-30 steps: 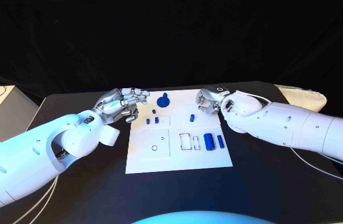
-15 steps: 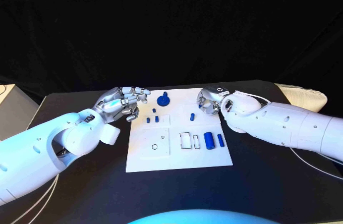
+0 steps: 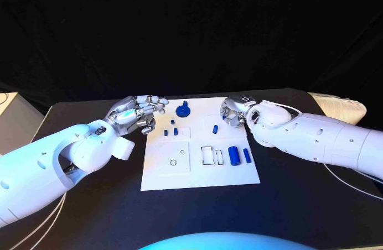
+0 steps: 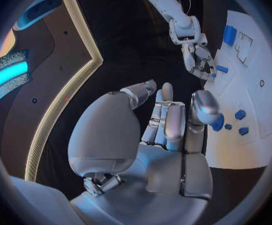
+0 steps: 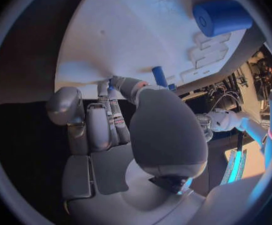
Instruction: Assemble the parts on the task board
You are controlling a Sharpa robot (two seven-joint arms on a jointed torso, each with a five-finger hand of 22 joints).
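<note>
White rectangular task board (image 3: 200, 175) at centre of black worktop (image 3: 96, 206). Large blue cylinder (image 3: 233, 156) lying right of board centre; small blue pegs (image 3: 170, 132) standing left of it; blue round knobbed piece (image 3: 182, 113) at far edge. Left hand (image 3: 135, 115) over board's far-left corner, fingers (image 4: 205, 107) curled, empty. Right hand (image 3: 234, 112) at far-right corner, fingers clenched, pinching a small blue peg. Likely hazard: curled fingers brushing nearby pegs, toppling them. Versus earlier frames: virtually unchanged; hands and parts in matching positions.
</note>
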